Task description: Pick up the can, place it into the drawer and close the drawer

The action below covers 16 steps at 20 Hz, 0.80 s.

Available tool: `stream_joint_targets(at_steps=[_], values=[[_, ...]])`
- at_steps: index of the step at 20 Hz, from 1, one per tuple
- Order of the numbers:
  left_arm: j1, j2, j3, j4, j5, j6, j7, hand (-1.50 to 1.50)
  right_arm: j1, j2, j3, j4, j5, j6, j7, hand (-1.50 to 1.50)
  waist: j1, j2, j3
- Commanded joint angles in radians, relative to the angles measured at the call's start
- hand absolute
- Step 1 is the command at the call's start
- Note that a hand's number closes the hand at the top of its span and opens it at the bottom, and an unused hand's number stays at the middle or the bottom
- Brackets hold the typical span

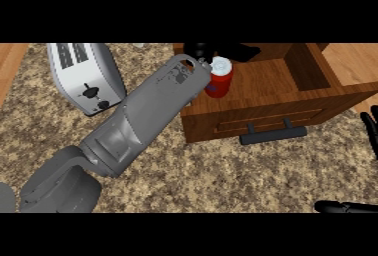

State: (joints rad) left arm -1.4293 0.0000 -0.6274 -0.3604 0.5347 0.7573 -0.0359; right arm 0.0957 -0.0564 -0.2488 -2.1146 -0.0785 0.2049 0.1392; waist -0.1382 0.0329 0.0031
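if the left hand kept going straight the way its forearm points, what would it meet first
Probably the dark wooden back wall of the open wooden drawer. The black left hand already reaches over the drawer beside the red cylindrical can with a white top. Depth is unclear, so it might pass above that wall.

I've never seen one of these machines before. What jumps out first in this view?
A long grey left forearm sweeps diagonally up the middle, its black left hand reaching over the open wooden drawer at upper right. Beside that hand a red can with a white top stands inside the drawer. At upper left a silver toaster sits on the speckled counter.
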Motion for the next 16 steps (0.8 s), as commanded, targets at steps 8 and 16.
stream_joint_targets(at_steps=[8, 16], values=[[0.027, 0.000, 0.005, -0.021, 0.084, 0.057, -0.045, -1.50, -0.006, -0.070, 0.015, -0.073, 0.159, 0.006, -0.072, -1.50, 0.009, -0.001, -0.001], [0.030, 0.000, 0.041, -0.056, 0.158, 0.043, -0.116, -1.50, -0.008, -0.120, 0.087, -0.110, 0.328, 0.018, -0.123, -1.50, 0.031, -0.005, -0.002]])
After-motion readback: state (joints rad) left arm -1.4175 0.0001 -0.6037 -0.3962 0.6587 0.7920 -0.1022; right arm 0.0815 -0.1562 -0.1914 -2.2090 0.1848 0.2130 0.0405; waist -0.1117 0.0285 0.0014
